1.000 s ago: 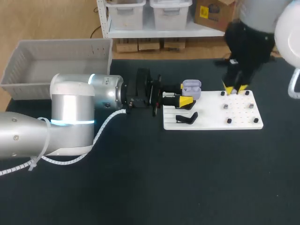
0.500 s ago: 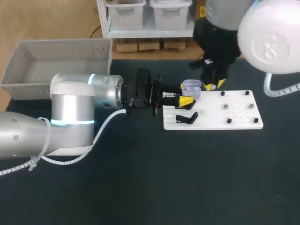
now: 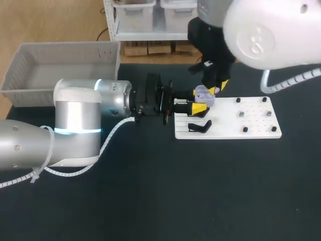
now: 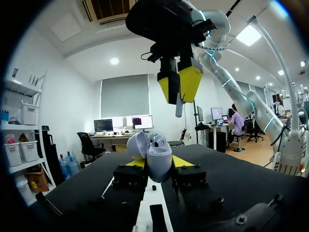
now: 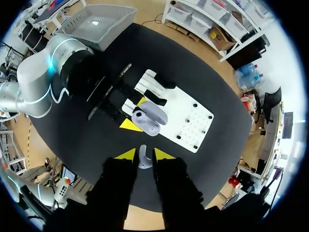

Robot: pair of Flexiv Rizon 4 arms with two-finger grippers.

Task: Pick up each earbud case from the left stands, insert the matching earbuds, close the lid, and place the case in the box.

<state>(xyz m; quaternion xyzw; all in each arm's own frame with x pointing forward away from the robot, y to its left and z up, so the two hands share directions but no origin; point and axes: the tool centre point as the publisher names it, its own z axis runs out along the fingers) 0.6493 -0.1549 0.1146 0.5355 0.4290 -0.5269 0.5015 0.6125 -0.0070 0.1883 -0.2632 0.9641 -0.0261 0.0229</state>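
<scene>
Left arm point(image 3: 75, 125) — fat silver-white cylinders, a glowing cyan ring point(image 3: 75, 131), a white spiral-wrapped cable point(image 3: 108, 140), black wrist. Right arm point(image 3: 261, 30) — glossy white rounded joint, black wrist, yellow fingertips point(image 4: 190, 83).

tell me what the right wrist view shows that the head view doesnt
Only the right wrist view: the full shape of the earbud pinched in the right gripper, poised above the case. Only the head view: the right arm from outside, reaching over the white board. Both: the lavender case held by the left gripper, the white board and the grey box.
</scene>
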